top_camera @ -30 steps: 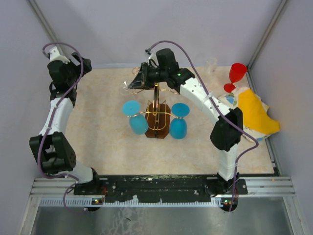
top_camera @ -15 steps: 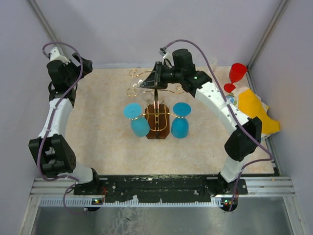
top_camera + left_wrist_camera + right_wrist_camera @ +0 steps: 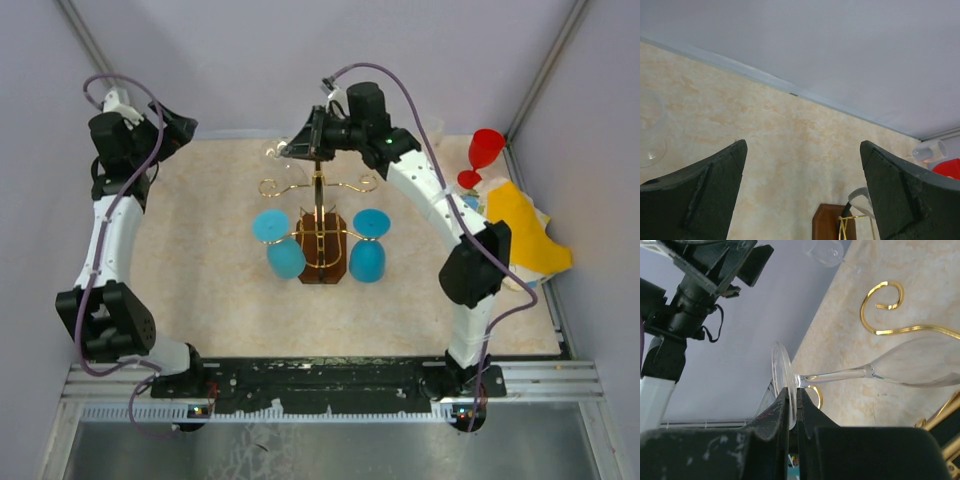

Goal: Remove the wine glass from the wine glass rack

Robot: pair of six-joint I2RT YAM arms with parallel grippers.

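Observation:
The wine glass rack (image 3: 318, 215) is a gold wire stand on a dark brown base (image 3: 324, 262) at mid table. My right gripper (image 3: 302, 147) is shut on the foot of a clear wine glass (image 3: 283, 152). It holds the glass upside down above the rack's upper left loop (image 3: 268, 186). In the right wrist view the fingers (image 3: 792, 395) pinch the foot and the stem and bowl (image 3: 860, 372) reach right over gold loops (image 3: 883, 305). My left gripper (image 3: 175, 125) is open and empty at the far left; the rack base shows between its fingers (image 3: 832, 222).
Two blue glasses (image 3: 283, 243) (image 3: 368, 248) hang upside down on the rack's lower arms. A red glass (image 3: 483, 155), a clear cup (image 3: 432, 132) and a yellow cloth (image 3: 525, 228) are at the far right. Another clear glass (image 3: 825, 250) shows near the back wall.
My right gripper, shut on the clear glass's foot, has carried it up and back from the rack's upper left loop. The left arm has shifted slightly up.

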